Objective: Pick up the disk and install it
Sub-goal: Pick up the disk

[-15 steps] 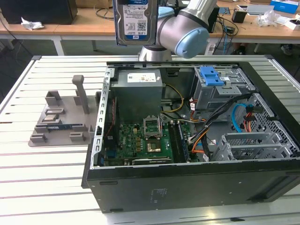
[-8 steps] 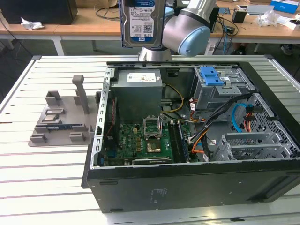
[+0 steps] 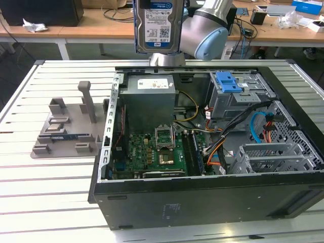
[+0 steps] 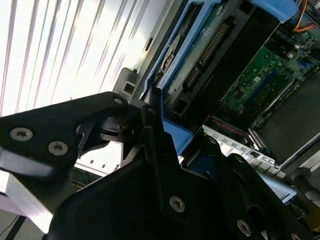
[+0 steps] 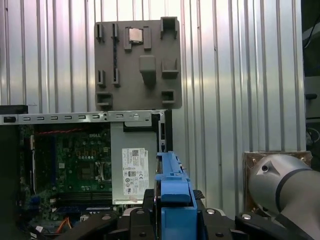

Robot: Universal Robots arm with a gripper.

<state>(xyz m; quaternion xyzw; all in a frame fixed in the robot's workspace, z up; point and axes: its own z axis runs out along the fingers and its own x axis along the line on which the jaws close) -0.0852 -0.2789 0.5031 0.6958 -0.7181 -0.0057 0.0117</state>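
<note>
The disk [image 3: 158, 25], silver with a white-and-blue label and blue side rails, hangs upright high above the far wall of the open computer case [image 3: 202, 202]. In the second wrist view my gripper [image 4: 152, 122] is shut on the disk's blue rail [image 4: 172, 132], and the disk's underside [image 4: 200, 60] shows beyond the black fingers [image 4: 100, 125]. In the first wrist view the blue rail [image 5: 172, 195] stands edge-on between the gripper's black parts. The arm [image 3: 205, 30] reaches in from behind the case.
Inside the case lie a grey power supply box [image 3: 150, 101], the motherboard [image 3: 157, 152], a drive cage with a blue latch [image 3: 228, 81] and a lower metal cage [image 3: 273, 157]. A grey fixture tray [image 3: 66, 126] sits on the slatted table at the exterior view's left.
</note>
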